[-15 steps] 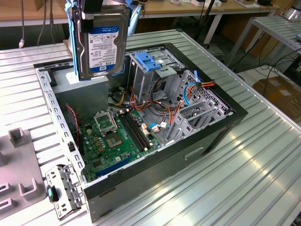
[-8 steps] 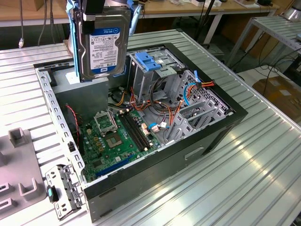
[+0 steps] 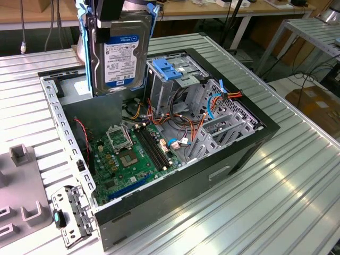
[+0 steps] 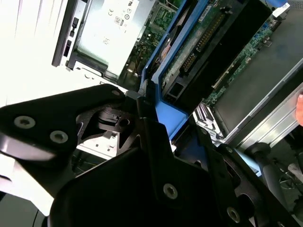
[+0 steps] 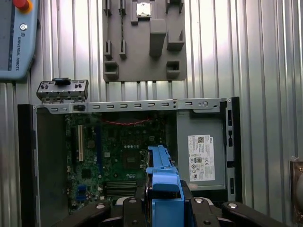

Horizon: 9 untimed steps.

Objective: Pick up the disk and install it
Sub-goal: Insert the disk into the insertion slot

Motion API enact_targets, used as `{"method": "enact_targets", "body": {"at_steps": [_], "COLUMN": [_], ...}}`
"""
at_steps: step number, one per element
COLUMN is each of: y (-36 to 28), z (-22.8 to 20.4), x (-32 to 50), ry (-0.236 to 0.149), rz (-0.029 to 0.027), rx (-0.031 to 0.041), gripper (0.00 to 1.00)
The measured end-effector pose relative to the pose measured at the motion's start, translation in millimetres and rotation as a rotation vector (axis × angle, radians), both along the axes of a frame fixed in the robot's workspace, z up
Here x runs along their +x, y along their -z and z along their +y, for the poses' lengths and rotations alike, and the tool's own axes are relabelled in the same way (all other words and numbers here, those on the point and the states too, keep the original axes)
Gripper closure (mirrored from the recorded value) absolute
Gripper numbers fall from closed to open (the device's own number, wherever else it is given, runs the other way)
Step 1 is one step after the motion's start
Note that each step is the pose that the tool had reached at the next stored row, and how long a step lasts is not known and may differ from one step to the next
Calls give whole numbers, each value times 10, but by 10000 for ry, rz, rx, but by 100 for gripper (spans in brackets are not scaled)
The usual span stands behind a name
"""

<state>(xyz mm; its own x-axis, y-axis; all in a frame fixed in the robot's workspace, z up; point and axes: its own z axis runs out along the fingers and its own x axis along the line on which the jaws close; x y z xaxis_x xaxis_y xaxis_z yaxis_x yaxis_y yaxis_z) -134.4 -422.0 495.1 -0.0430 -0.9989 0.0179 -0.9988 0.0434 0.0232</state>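
Note:
The disk (image 3: 119, 50) hangs upright above the back of the open computer case (image 3: 239, 154), its label facing the exterior camera and its bright blue carrier frame along both edges. My gripper (image 3: 112, 16) comes down from above and is shut on the disk's upper end. In the first wrist view the blue carrier (image 5: 163, 182) sits clamped between the black fingers (image 5: 141, 203), over the motherboard (image 5: 118, 156). In the second wrist view the disk's dark underside (image 4: 208, 42) and blue frame (image 4: 168, 111) extend away from the gripper (image 4: 173, 130).
Inside the case a metal drive cage with a light blue latch (image 3: 169, 71) stands beside cables (image 3: 212, 101). The power supply (image 5: 201, 156) fills one corner. A loose metal bracket (image 3: 71, 212) and a grey fixture (image 5: 142, 38) lie on the ribbed table (image 3: 287, 202). A teach pendant (image 5: 16, 38) is nearby.

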Motion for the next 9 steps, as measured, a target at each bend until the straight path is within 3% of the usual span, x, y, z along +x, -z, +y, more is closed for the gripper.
{"method": "enact_targets", "body": {"at_steps": [7, 9], "y": [1, 1], "z": [-85, -130], "x": [7, 11], "ry": [0, -1], "rz": [-1, 0], "rx": [1, 0], "gripper": [63, 63]}}
